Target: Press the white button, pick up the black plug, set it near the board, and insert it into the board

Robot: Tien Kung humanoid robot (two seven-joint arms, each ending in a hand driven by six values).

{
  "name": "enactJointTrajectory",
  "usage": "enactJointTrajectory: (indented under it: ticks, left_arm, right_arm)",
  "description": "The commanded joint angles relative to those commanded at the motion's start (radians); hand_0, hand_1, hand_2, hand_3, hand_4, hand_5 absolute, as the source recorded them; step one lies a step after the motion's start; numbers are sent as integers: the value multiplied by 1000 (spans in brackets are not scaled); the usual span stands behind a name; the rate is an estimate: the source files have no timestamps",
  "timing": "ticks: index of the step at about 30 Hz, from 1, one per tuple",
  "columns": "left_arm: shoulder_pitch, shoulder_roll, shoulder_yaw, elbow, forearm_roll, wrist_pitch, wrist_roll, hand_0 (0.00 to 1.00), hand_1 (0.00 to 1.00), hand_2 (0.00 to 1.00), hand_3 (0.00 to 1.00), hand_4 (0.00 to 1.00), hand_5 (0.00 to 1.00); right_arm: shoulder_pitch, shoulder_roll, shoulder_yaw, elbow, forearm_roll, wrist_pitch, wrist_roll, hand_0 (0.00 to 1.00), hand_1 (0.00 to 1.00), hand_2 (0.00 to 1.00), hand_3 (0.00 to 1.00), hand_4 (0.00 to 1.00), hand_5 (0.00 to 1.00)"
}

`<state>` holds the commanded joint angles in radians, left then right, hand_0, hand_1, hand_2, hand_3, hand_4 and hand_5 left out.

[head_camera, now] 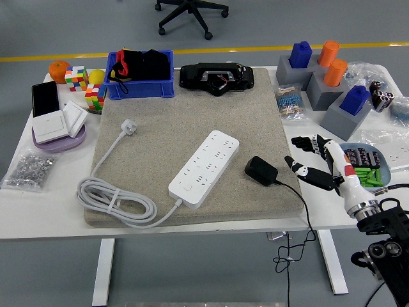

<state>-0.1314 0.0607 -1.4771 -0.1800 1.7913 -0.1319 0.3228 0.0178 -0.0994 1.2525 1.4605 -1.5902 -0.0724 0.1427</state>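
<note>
White strip [204,167] lies diagonally at the frame's centre on a beige mat [192,115], its button [186,188] at the lower-left end, near where the grey cord [115,201] leaves it. The black plug [261,171] sits just right of the strip on the mat, its thin wire [300,211] trailing off the table's near edge. The right hand [326,166] hovers at lower right, beside the plug but apart from it, fingers spread and holding nothing. No left hand shows.

The button looks unpressed, so that step likely comes first. Reaching it means crossing over the plug; a low sweep could knock the plug or snag its wire and drag it off the mat. The button is small and flush, so a wide fingertip may miss or shove the light strip sideways instead, shifting the sockets. Later, the dangling wire could tug the plug askew in the grasp.
</note>
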Motion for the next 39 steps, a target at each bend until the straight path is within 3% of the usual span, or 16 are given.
enactJointTrajectory:
  ticks: [6,7,12,13,17,18,19,26,36,37,39]
  left_arm:
    - [0,0,2,0,-2,0,0,689,637,612,637,562,178]
    - [0,1,0,0,-1,0,0,689,637,612,637,562,178]
    - [4,0,-3,0,2,0,2,689,637,612,637,562,178]
    - [4,0,-1,0,1,0,3,689,637,613,637,562,179]
    - [3,0,3,0,-3,-1,3,689,637,613,637,562,179]
    - [3,0,4,0,-4,-1,3,689,637,613,637,562,179]
    - [3,0,3,0,-3,-1,3,689,637,613,636,562,180]
    - [5,3,1,0,1,-1,4,689,637,612,637,561,180]
    - [7,2,2,0,1,-2,6,689,636,613,637,562,178]
    - [7,2,3,0,0,-2,6,689,636,613,637,562,179]
    - [8,2,3,0,-1,-2,6,689,636,613,637,562,179]
  right_arm:
    - [27,-14,-105,18,17,14,-23,702,522,515,639,798,230]
    - [32,-17,-122,21,19,18,-28,660,454,459,633,797,231]
    - [65,-29,-212,18,32,30,-44,660,454,459,633,797,231]
    - [73,-30,-231,17,35,32,-46,592,365,392,630,791,236]
    - [102,-32,-280,15,35,34,-50,592,365,392,630,791,236]
    - [111,-32,-292,17,26,35,-55,592,365,392,630,791,236]
    - [117,-33,-301,20,13,36,-58,449,280,329,639,780,241]
    - [172,-44,-370,41,-168,31,-79,437,283,326,648,779,240]
    - [249,-47,-486,8,-303,-80,-55,496,341,353,653,786,238]
    - [257,-46,-494,1,-309,-91,-53,568,355,343,663,794,239]
    - [271,-43,-507,-15,-326,-111,-49,568,355,343,663,794,239]
